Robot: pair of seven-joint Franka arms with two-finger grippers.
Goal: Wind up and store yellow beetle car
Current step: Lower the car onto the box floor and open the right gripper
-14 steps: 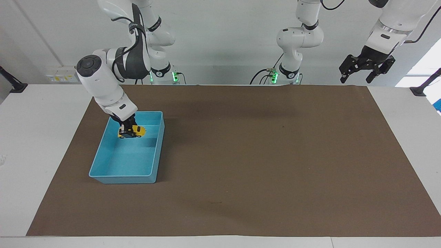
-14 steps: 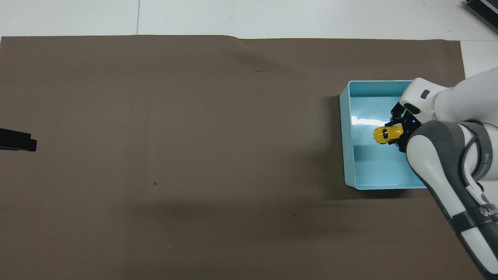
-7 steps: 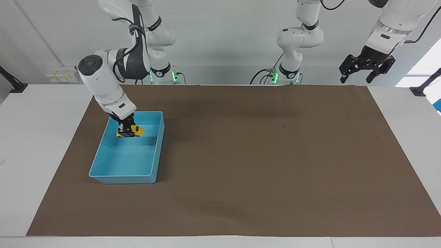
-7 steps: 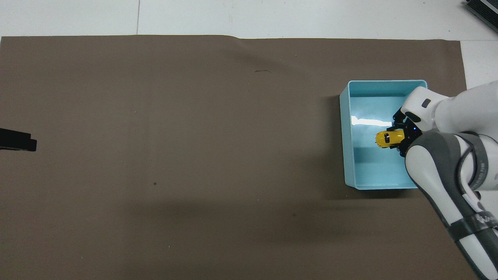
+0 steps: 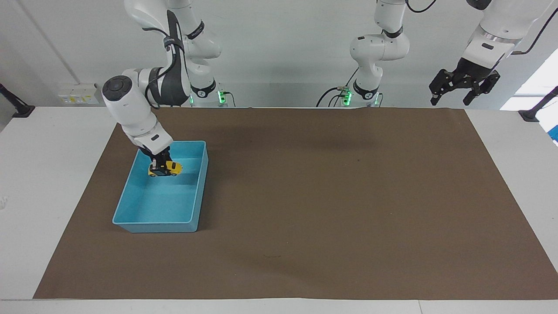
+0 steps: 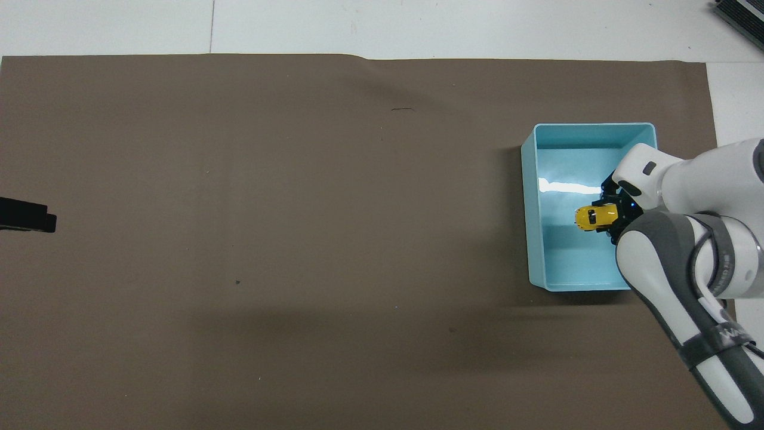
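Note:
The yellow beetle car [image 5: 167, 169] is held in my right gripper [image 5: 159, 165], which is shut on it above the floor of the blue tray [image 5: 152, 224], over the part of the tray nearer to the robots. The car does not touch the tray floor. In the overhead view the car [image 6: 592, 217] pokes out from the right gripper [image 6: 613, 213] over the tray [image 6: 588, 126]. My left gripper [image 5: 464, 90] waits, raised and open, over the table edge at the left arm's end; its tip shows in the overhead view [image 6: 27, 215].
A brown mat [image 5: 331, 196] covers most of the white table. The tray stands on the mat toward the right arm's end.
My right gripper has come down a little toward the tray with the car, and its arm has drawn back slightly toward the robots. The left arm has not moved.

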